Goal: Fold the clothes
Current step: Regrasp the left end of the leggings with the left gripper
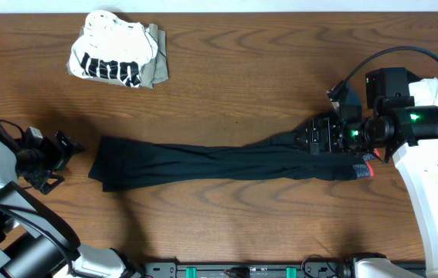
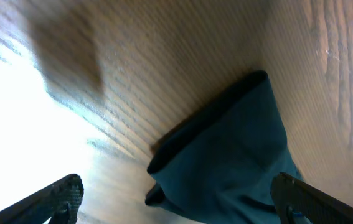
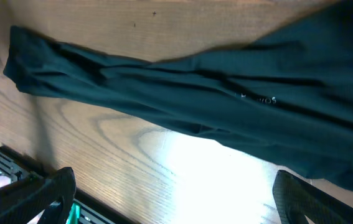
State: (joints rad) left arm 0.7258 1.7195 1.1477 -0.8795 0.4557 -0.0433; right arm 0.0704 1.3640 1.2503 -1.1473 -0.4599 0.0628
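The clothes on hand are long black trousers [image 1: 203,162] stretched left to right across the wooden table, with the grey, red-edged waistband [image 1: 365,170] at the right end. My left gripper [image 1: 62,161] stands open just left of the leg hems. In the left wrist view the hem end [image 2: 226,155] lies between and ahead of the left gripper's [image 2: 179,199] spread fingers. My right gripper [image 1: 311,139] hovers open over the waist end. In the right wrist view the trousers [image 3: 195,99] run across the top, and the right gripper [image 3: 176,193] is over bare wood, holding nothing.
A folded pile sits at the back left: a white black-printed top [image 1: 110,58] on an olive piece [image 1: 157,68]. A black rail [image 1: 242,270] runs along the table's front edge and shows again as the rail [image 3: 14,163] in the right wrist view.
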